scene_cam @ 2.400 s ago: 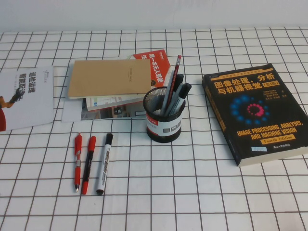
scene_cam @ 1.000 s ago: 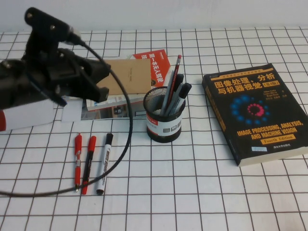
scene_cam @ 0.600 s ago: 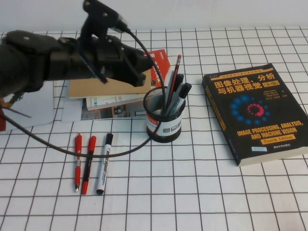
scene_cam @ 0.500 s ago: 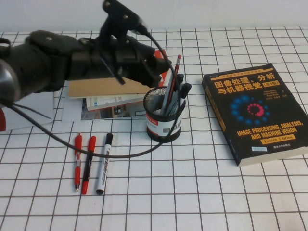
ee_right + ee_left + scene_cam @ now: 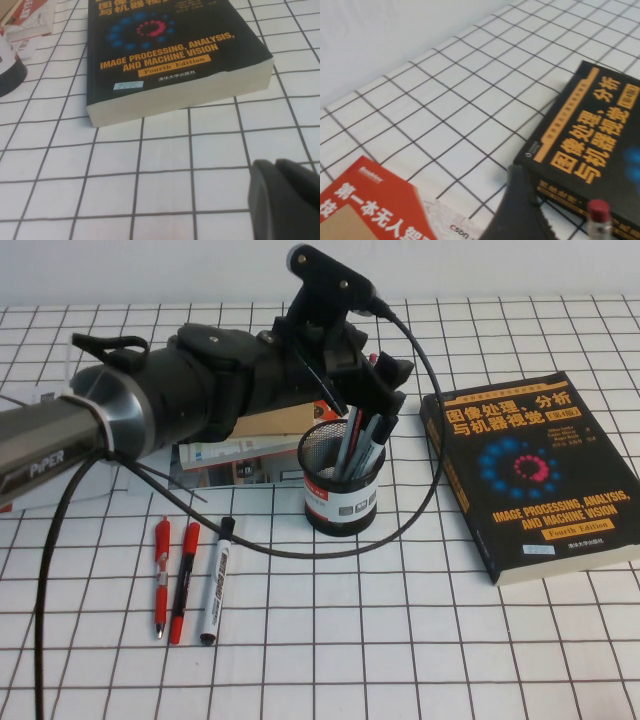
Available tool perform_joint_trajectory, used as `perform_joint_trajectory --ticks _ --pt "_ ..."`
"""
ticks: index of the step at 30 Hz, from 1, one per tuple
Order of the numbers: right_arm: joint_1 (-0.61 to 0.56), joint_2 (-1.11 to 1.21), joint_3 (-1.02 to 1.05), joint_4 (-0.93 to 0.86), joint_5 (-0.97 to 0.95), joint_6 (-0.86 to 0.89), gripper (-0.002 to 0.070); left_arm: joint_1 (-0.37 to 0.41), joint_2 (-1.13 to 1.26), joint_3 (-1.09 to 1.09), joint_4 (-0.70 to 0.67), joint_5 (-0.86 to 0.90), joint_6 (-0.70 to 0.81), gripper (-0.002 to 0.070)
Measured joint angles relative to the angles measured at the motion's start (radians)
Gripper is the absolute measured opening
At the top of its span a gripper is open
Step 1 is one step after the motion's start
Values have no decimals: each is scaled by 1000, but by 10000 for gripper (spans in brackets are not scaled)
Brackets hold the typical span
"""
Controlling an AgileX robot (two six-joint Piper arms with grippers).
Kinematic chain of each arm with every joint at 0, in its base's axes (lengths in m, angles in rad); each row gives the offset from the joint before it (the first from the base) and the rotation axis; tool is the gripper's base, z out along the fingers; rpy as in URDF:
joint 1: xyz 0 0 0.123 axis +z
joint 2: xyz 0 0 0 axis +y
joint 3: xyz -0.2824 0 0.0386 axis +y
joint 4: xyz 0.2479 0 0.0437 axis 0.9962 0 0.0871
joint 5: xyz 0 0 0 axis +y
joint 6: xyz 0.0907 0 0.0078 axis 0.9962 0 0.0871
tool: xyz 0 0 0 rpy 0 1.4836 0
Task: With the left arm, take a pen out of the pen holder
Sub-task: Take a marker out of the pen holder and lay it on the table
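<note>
While the left gripper (image 5: 372,380) hung open over the pen holder (image 5: 341,505), its pens (image 5: 362,435) stood ungripped; the right gripper (image 5: 281,190) sat beside the book (image 5: 165,60).

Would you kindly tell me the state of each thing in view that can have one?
Pen holder: upright, pens inside.
Black book: closed, lying flat.
Three loose pens: lying side by side on the table.
Left tool: open, above the pen holder.
Right tool: low over the table beside the black book.

Probably an office or lab desk: thick textbook (image 5: 530,475), pen holder (image 5: 341,502), gridded cloth (image 5: 400,640).
</note>
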Motion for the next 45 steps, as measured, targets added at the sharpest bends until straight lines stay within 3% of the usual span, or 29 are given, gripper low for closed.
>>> perform_joint_trajectory --ticks 3,5,11,13,23,37,45 --pt "0 0 0 0 0 0 -16 0 4 -1 -45 -50 0 449" --pt "0 0 0 0 0 0 -16 0 4 -1 -57 -63 0 398" --pt "0 0 0 0 0 0 -16 0 4 -2 -63 -29 0 98" --pt "0 0 0 0 0 0 -16 0 4 -2 -63 -17 0 41" --pt "0 0 0 0 0 0 -16 0 -27 -2 -64 -7 4 22" --pt "0 0 0 0 0 0 -16 0 -283 -2 -57 -7 4 22" --pt "0 0 0 0 0 0 -16 -36 -396 -2 106 -100 -120 22"
